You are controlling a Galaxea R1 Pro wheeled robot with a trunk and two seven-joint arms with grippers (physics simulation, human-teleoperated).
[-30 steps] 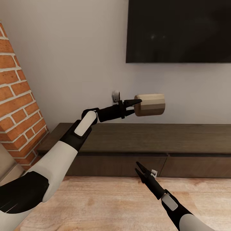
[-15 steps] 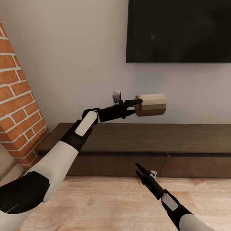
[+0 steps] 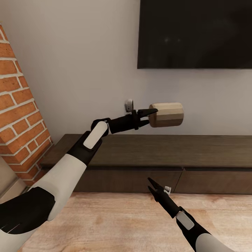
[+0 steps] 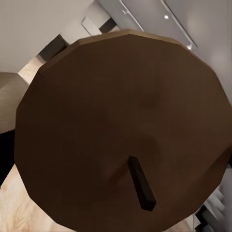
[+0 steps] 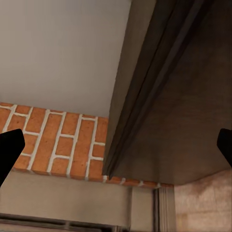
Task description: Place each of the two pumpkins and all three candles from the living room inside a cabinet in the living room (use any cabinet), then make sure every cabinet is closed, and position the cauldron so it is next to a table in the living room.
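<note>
My left gripper (image 3: 152, 115) is shut on one end of a banded cream-to-tan candle (image 3: 166, 114), which lies sideways in the air above the cabinet's top, near the wall. The left wrist view faces the candle's brown end (image 4: 121, 130) and its short wick. The long, low, dark brown cabinet (image 3: 140, 150) runs along the wall with its front panels shut. My right gripper (image 3: 150, 184) is open, low in front of the cabinet's front panel near the seam between two panels. In the right wrist view its spread fingertips (image 5: 10, 145) frame the cabinet's front and top edge (image 5: 179, 121).
A large black TV (image 3: 196, 33) hangs on the wall above the cabinet. A red brick column (image 3: 17, 115) stands at the cabinet's left end. Light wooden floor (image 3: 115, 224) lies in front of the cabinet.
My left arm has carried the candle slightly to the right. The right gripper has barely moved.
</note>
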